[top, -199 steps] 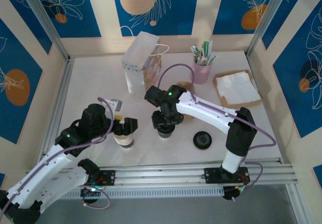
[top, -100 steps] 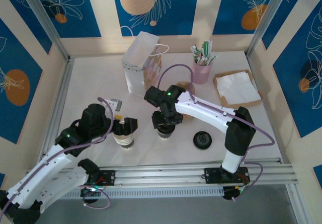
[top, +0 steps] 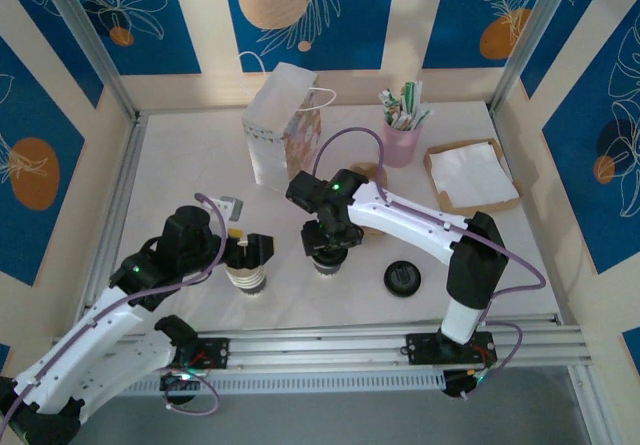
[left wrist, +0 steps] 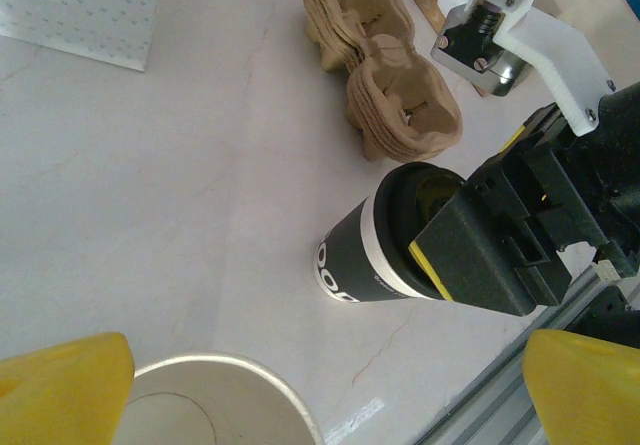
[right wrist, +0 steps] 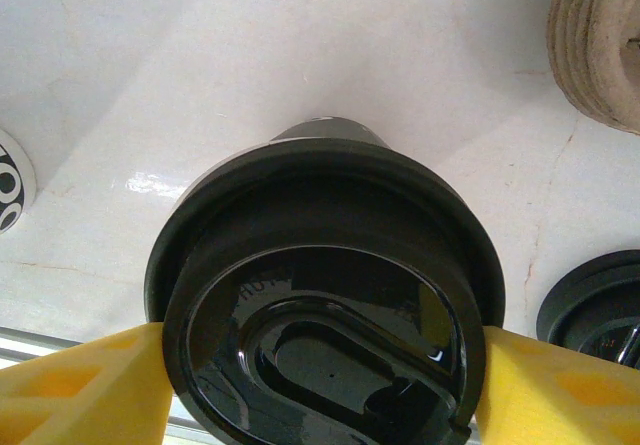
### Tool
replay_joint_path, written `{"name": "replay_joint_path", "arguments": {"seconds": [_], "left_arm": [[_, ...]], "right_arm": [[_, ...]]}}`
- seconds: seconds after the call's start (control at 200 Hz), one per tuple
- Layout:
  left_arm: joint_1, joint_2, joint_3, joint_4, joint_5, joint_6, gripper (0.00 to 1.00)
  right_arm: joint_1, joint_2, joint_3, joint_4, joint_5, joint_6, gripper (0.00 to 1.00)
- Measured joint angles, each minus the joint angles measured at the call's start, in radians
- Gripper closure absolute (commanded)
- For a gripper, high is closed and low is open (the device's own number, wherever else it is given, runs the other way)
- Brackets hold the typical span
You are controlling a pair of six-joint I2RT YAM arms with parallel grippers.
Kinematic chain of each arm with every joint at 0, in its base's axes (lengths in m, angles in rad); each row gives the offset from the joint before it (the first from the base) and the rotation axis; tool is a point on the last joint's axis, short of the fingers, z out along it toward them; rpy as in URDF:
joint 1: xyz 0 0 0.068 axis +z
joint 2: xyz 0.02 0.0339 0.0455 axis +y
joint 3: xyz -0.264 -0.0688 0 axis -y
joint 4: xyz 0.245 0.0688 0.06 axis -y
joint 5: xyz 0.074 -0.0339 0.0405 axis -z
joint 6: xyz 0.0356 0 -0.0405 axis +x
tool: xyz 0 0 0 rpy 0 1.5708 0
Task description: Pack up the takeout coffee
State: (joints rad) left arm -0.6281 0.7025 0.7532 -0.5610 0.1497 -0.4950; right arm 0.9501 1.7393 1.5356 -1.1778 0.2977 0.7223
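The takeout coffee (left wrist: 368, 257), a black cup with a white band and a black lid (right wrist: 325, 300), stands upright on the white table near the front middle. My right gripper (top: 327, 242) comes down on it from above. In the right wrist view its yellow fingers (right wrist: 85, 385) press both sides of the lid rim, so it is shut on the coffee. My left gripper (top: 247, 249) hangs open over a stack of lidless cream cups (top: 247, 279), left of the coffee. Its yellow fingertips (left wrist: 62, 385) stand wide on either side of the top cup's rim (left wrist: 215, 395) without touching it.
A white paper bag (top: 282, 133) stands upright at the back. Brown pulp cup carriers (left wrist: 385, 70) lie behind the coffee. A loose black lid (top: 402, 278) lies to its right. A pink cup of straws (top: 402, 137) and a tray of napkins (top: 470, 175) sit back right.
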Motion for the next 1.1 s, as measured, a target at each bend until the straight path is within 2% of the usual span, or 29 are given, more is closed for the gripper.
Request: {"name": "replay_joint_path", "arguments": {"seconds": [0.33,0.61,1.1], "left_arm": [[0.0,0.0,-0.001,0.0,0.0,0.0,0.0],[0.0,0.011,-0.007,0.005,0.004,-0.001,0.13],[0.0,0.02,-0.009,0.022,0.007,0.0,0.14]], "right_arm": [[0.009,0.008,0.0,0.013,-0.011,0.0,0.27],[0.009,0.011,-0.003,0.019,-0.014,0.0,0.27],[0.008,0.025,-0.004,0.016,-0.004,0.001,0.27]]}}
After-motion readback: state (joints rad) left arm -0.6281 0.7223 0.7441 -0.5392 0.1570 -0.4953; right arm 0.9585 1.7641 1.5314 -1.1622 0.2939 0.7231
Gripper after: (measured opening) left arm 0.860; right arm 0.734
